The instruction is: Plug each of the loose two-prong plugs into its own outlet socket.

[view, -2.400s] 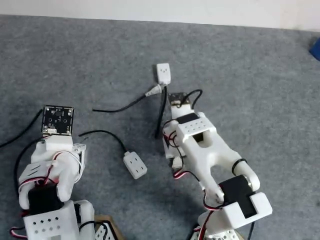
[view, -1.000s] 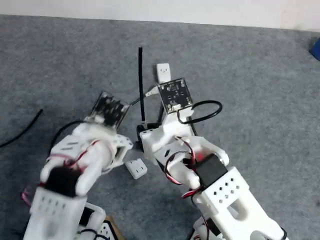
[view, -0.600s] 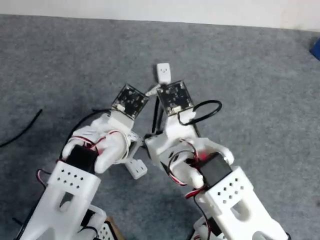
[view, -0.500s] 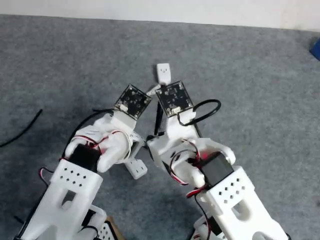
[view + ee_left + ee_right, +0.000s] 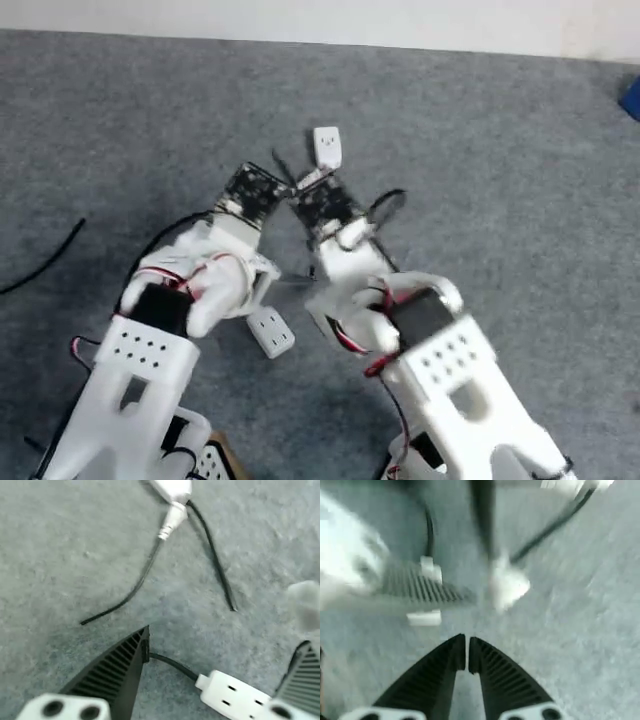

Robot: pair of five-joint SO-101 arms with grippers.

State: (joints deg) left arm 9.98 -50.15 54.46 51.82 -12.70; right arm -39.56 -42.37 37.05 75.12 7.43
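A white outlet socket (image 5: 270, 332) lies on the grey carpet between the two arms. My left gripper (image 5: 225, 637) hangs open just above this socket (image 5: 235, 697), one finger on each side of it. A second white socket (image 5: 326, 147) lies farther back, with a white plug (image 5: 170, 522) on a black cable touching it. My right gripper (image 5: 466, 640) is shut, with nothing visible between its fingers. Just ahead of it is a blurred white plug (image 5: 507, 587) on a black cord. The left arm (image 5: 195, 285) and right arm (image 5: 370, 290) stand close together, wrists nearly touching.
Loose black cable (image 5: 125, 597) runs across the carpet and ends free (image 5: 232, 609). Another black cable (image 5: 40, 265) lies at the left edge. A blue object (image 5: 632, 95) sits at the far right edge. A pale wall (image 5: 320, 20) bounds the back.
The left arm swung from its rest at the left toward the middle socket. The right arm's wrist has turned left, and a black cable end now sticks up beside it.
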